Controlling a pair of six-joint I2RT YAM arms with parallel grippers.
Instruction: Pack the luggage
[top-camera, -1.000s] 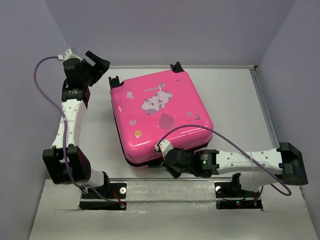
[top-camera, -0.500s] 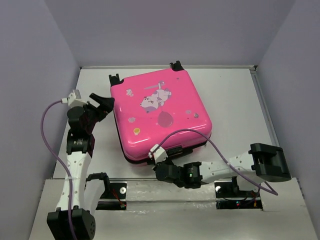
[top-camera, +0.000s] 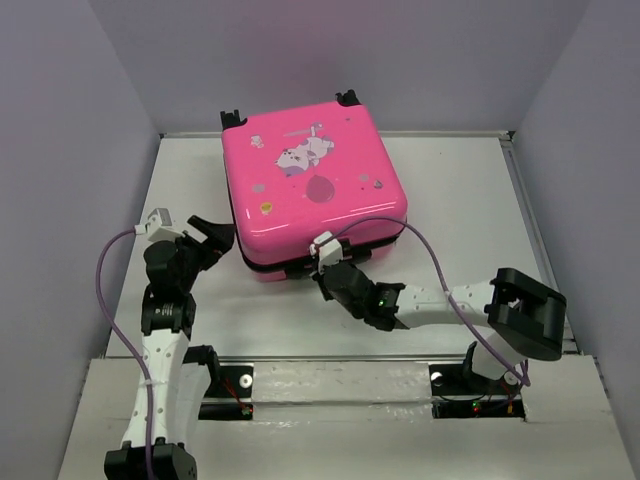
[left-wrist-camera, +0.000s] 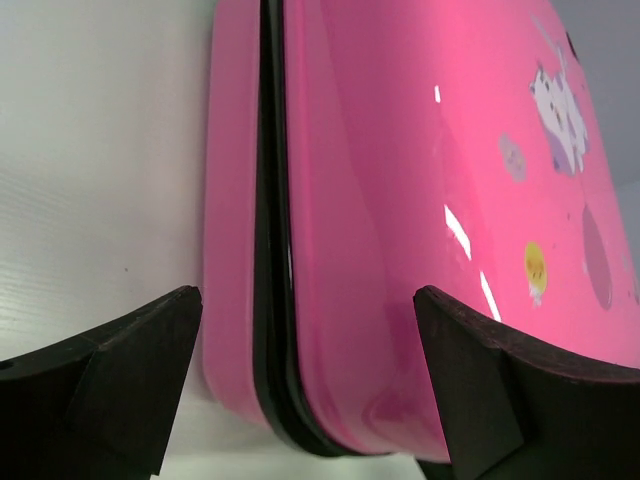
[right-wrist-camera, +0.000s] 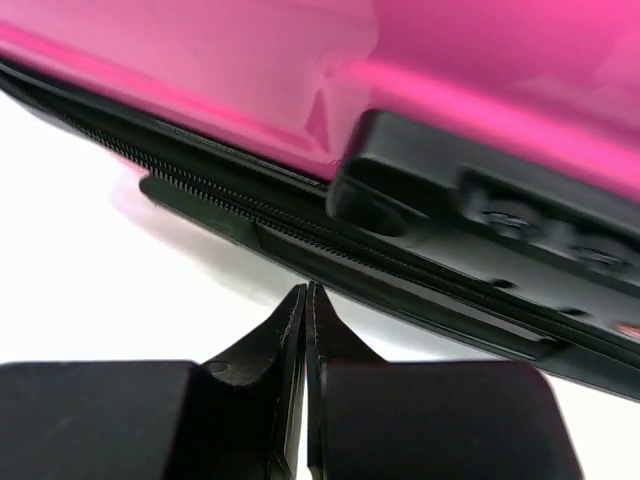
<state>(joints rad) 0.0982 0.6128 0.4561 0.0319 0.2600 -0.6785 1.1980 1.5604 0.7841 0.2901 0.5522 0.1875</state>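
Note:
The pink hard-shell luggage (top-camera: 315, 190) lies flat and closed on the table toward the back, cartoon print up, with black wheels at its far edge. My left gripper (top-camera: 222, 240) is open at the case's near left corner, its jaws beside the corner without touching; the left wrist view shows the pink shell and black zipper seam (left-wrist-camera: 268, 250) between the fingertips (left-wrist-camera: 150, 350). My right gripper (top-camera: 330, 272) is shut and empty, its tips (right-wrist-camera: 305, 295) just below the case's front edge, close to the black zipper line (right-wrist-camera: 230, 200) and lock block (right-wrist-camera: 500, 215).
The white table (top-camera: 470, 220) is walled by lilac panels on the left, back and right. A metal rail (top-camera: 330, 375) with both arm bases runs along the near edge. Purple cables loop from both wrists.
The luggage has slid toward the back wall and turned a little. My right gripper followed its front edge forward. My left arm lowered and drew in toward the near left corner.

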